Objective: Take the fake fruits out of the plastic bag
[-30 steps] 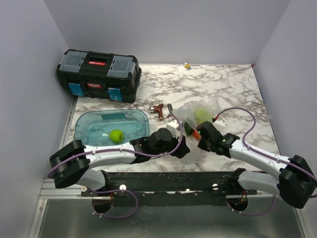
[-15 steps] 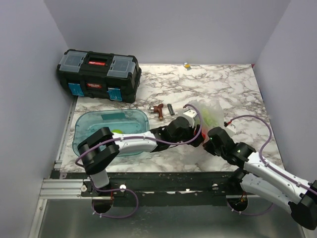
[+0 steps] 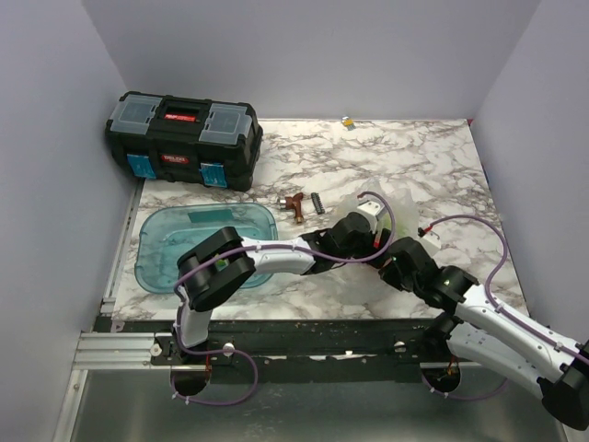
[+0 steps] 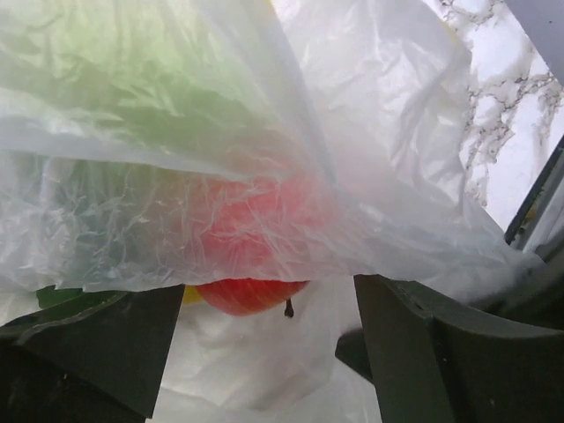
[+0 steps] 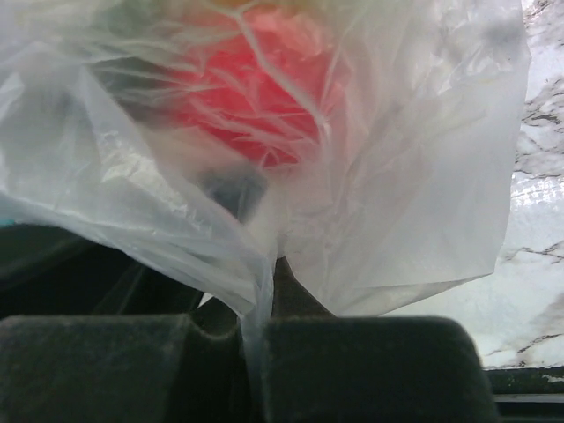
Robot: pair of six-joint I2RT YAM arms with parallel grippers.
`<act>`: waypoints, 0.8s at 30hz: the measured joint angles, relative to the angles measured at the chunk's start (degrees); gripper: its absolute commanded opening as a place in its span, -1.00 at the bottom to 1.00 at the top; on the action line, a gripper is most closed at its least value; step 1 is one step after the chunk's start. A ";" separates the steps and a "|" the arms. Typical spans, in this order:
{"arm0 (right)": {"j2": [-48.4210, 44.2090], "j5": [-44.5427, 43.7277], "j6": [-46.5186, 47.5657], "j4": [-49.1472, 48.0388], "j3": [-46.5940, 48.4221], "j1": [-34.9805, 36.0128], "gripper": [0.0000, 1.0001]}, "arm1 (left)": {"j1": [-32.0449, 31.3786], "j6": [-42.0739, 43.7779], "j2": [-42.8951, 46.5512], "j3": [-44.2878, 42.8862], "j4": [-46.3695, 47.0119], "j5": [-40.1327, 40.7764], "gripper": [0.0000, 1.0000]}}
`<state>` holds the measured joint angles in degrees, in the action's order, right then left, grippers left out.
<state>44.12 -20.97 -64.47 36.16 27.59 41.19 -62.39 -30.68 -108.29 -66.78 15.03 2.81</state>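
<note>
We are pinching a fold of the plastic bag [image 5: 414, 176] in our right gripper [image 5: 257, 339], jaws together on the film, right of middle on the table [image 3: 414, 157]. Our left gripper [image 4: 264, 352] is gaping apart at the bag's mouth, the red fruit [image 4: 251, 295] lying inside just ahead. We should be closing on bare fruit, lifting the film clear first.
</note>
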 measured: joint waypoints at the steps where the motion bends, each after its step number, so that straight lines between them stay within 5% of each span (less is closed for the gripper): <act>1: -0.02 0.00 0.02 0.04 0.00 0.00 -0.99 | 0.02 -0.09 -0.85 -0.57 0.07 0.09 0.54; 10: -1.51 0.00 0.04 2.29 0.15 0.00 -0.99 | 0.17 -0.90 -8.52 -5.95 1.64 0.44 0.52; 17: -3.30 -0.07 0.04 3.72 0.20 0.00 -0.99 | 0.17 -1.55 -9.92 -7.15 2.89 0.15 -0.14; 24: -3.69 -0.11 0.00 3.82 0.20 0.00 -0.99 | 0.42 -0.76 -6.93 -5.11 -0.04 -2.86 -0.48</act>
<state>40.42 -21.08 -64.47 39.99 27.79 41.19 -61.98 -31.44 -115.22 -71.90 14.98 -0.05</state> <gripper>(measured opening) 0.011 0.710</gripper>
